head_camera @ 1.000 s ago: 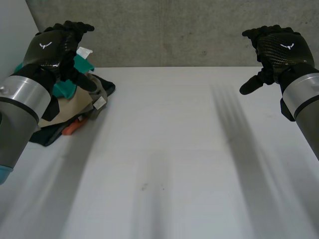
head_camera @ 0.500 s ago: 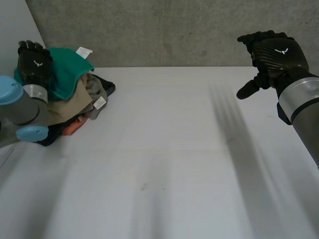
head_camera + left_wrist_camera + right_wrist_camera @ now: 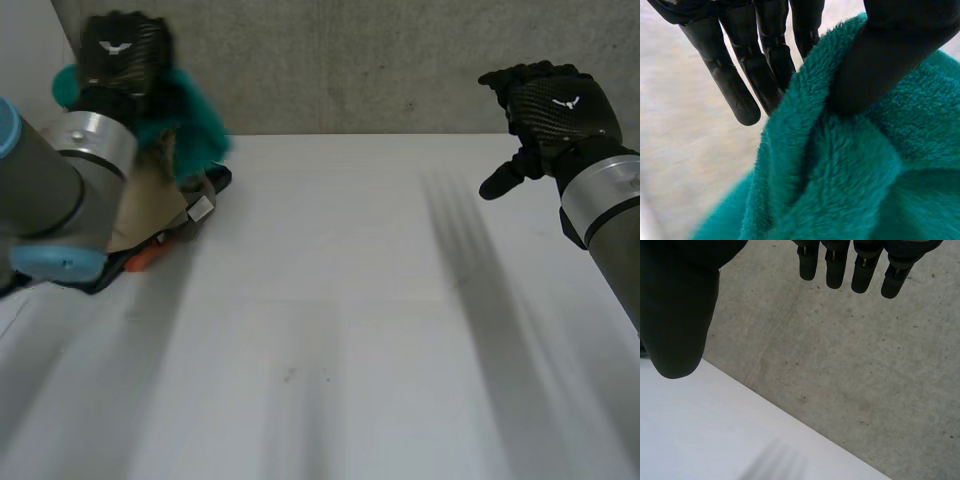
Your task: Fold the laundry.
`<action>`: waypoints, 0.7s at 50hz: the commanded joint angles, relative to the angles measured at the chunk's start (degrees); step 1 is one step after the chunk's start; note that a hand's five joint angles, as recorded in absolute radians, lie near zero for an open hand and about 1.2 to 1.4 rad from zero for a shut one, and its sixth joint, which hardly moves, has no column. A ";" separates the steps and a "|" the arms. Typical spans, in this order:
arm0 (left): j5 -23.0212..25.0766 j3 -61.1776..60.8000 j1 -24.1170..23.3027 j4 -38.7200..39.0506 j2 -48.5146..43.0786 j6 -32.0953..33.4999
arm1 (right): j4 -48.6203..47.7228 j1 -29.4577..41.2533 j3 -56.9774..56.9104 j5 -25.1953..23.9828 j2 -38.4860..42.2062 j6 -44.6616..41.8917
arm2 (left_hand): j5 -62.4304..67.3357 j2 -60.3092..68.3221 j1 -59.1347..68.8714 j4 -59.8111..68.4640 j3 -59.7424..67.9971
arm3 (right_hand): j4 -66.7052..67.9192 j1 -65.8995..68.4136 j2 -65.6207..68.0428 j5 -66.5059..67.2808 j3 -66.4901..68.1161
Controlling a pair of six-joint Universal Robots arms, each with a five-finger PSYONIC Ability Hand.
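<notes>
Teal fleece cloth [image 3: 195, 132]: hangs bunched above the laundry pile [image 3: 150, 212] at the table's [image 3: 350, 300] far-left end, pinched between thumb and fingers of the left hand [image 3: 120, 50]; long axis impossible to tell. Right hand [image 3: 550, 105]: hovers well apart at far right, fingers loosely spread, empty. White tag [image 3: 200, 208] on pile: unreadable. Likely calls for carrying toward the bare middle.

Teal cloth [image 3: 840, 175] fleecy; table [image 3: 350, 300] matt (perhaps laminate); floor [image 3: 350, 60] rough concrete.
</notes>
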 commanded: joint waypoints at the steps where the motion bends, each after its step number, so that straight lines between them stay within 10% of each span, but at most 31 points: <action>1: 9.42 -2.94 -9.71 -5.81 0.52 -14.73 | 0.21 -0.33 -0.59 0.09 0.01 0.07 | 14.25 11.70 17.19 11.43 11.96 | -1.96 -3.15 -2.00 -2.66 -2.07; 9: 10.30 3.55 -17.45 -6.60 -16.61 -17.47 | 0.21 -1.30 -0.68 0.53 0.36 -0.99 | 14.25 11.70 17.19 11.43 11.96 | -1.96 -3.15 -2.00 -2.66 -2.07; 14: 10.66 4.62 -18.42 -6.86 -18.21 -17.55 | 0.38 -1.30 -1.11 0.88 3.78 -4.93 | -55.75 -58.30 -52.81 -58.57 -58.04 | -1.96 -3.15 -2.00 -2.66 -2.07; 29: 10.83 -11.98 -7.26 -8.97 4.82 -16.06 | 23.13 -0.60 -6.39 0.53 9.24 -22.16 | -52.51 -55.06 -49.57 -55.33 -54.80 | -1.96 -3.15 -2.00 -2.66 -2.07; 35: 10.83 -16.73 -2.96 -9.32 2.46 -4.76 | 23.61 2.46 -0.17 -0.26 9.15 -21.74 | -51.84 -54.39 -48.90 -54.66 -54.13 | -1.96 -3.15 -2.00 -2.66 -2.07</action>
